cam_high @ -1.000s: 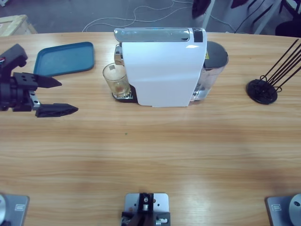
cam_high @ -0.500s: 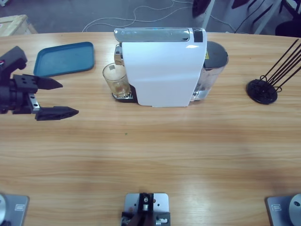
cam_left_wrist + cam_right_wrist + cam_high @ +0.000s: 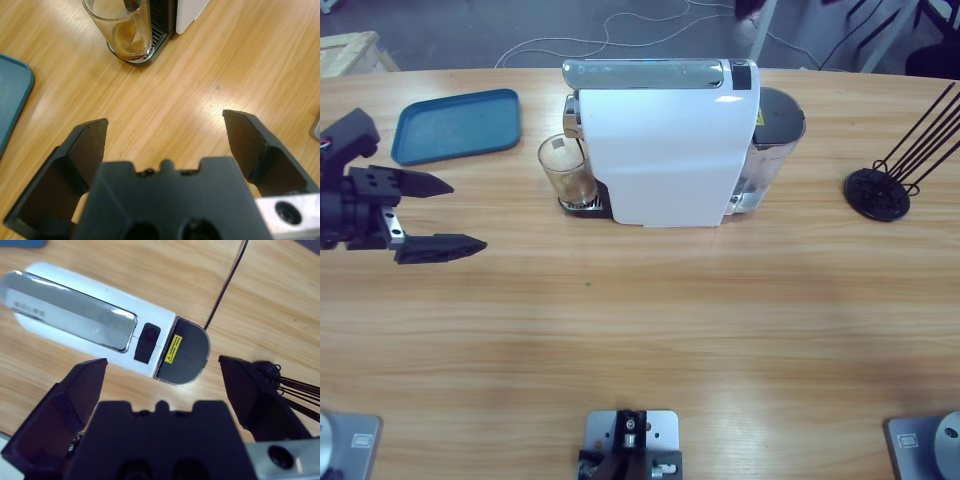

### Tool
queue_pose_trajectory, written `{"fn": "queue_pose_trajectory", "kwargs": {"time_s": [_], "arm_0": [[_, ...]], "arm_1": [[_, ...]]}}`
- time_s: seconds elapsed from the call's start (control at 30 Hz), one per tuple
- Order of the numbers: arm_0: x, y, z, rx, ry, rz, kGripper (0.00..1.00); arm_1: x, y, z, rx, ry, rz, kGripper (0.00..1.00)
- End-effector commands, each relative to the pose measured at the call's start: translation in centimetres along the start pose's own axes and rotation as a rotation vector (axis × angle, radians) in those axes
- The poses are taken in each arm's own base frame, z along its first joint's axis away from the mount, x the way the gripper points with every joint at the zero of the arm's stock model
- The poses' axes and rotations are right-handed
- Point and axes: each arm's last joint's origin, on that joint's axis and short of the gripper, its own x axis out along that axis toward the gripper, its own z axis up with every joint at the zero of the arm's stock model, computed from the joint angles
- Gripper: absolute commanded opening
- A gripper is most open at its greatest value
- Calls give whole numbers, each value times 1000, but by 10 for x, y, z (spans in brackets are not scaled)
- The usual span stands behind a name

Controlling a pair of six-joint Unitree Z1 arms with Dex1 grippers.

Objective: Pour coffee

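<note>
On drip tray [image 3: 582, 205] — glass [image 3: 566, 170] holds coffee [image 3: 131, 42] | teal tray [image 3: 457, 125] | both end effectors [image 3: 440, 214] [image 3: 161, 367] released

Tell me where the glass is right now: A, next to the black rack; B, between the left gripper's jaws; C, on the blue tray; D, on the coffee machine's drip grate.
D: the glass stands on the drip grate of the coffee machine with a little coffee in it, apart from the open left gripper.
</note>
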Motion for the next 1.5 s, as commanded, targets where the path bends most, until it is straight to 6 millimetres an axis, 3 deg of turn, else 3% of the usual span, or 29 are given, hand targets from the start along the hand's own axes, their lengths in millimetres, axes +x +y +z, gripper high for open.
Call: {"fn": "queue_pose_trajectory", "kwargs": {"time_s": [0.03,0.23,0.4,0.47,0.6,0.77,0.9,1.1,1.5], "arm_0": [[-6,-6,-9,-7,-2,5,995],[-16,-9,-7,2,-36,16,996],[-16,-9,-7,-5,-36,12,996],[-17,-9,-5,-17,-42,13,996],[-16,-7,-3,-18,-44,14,996],[-14,-5,3,-18,-44,17,996],[-13,-4,5,-18,-45,11,993],[-12,-5,2,-21,-34,7,992],[-15,-6,1,-19,-43,8,991]], "arm_1": [[-48,-1,-39,-9,-12,-3,1000],[-64,-8,-92,-17,-61,23,1000],[-60,-22,-148,-45,-118,97,1000],[-54,-26,-166,-46,-157,140,1000],[-19,-29,-197,-61,-159,174,995],[-14,-44,-238,-95,-305,195,1000],[-11,-46,-249,-100,-304,209,1000],[-20,-49,-253,-96,-346,223,1000],[-15,-50,-259,-97,-346,226,1000]]}}
